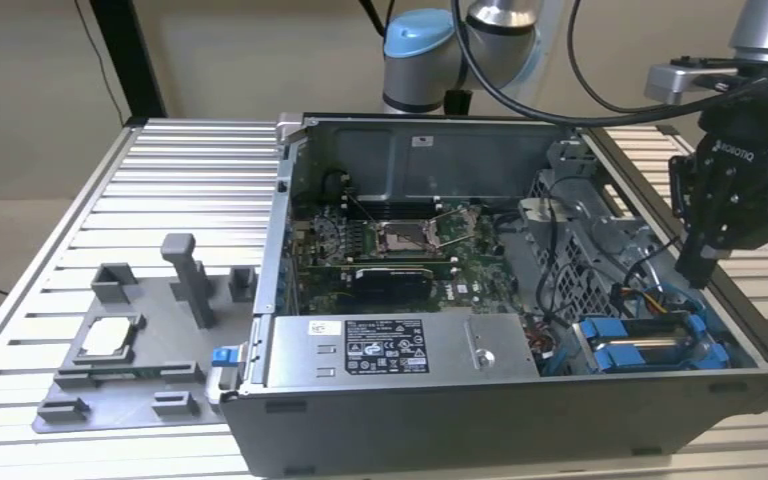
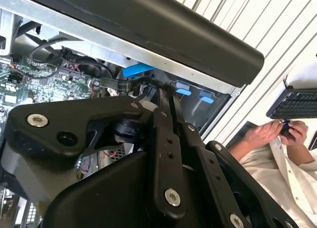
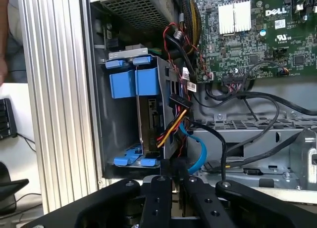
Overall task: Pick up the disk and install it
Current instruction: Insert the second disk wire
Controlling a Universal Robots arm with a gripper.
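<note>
**Jaws above the drive bay, disk seated in the case**

The gripper (image 1: 699, 268) hung over the corner of the open computer case (image 1: 518, 400) at the exterior view's right, its two black fingers (image 3: 168, 198) pressed together with nothing between them. The jaws stood clear of the case wall, just above the drive bay, touching no part. Below them the disk (image 1: 644, 345) sat inside the bay in its bright blue frame (image 3: 134, 82), standing on edge against the case's side wall; in the first wrist view its metal edge (image 3: 148, 119) showed between the blue clips. Red, yellow and black wires (image 3: 174, 124) and a blue cable (image 3: 198, 151) crowded the bay's inner side, leaving little open room there. The motherboard (image 1: 398, 245) lay farther in, and the grey power supply (image 1: 384, 348) filled the near edge. Outside the case, on the slatted bench (image 1: 171, 180), a grey fixture tray (image 1: 131, 370) stood well apart. A person's hands (image 2: 277, 134) showed beyond the bench in the second wrist view.
</note>
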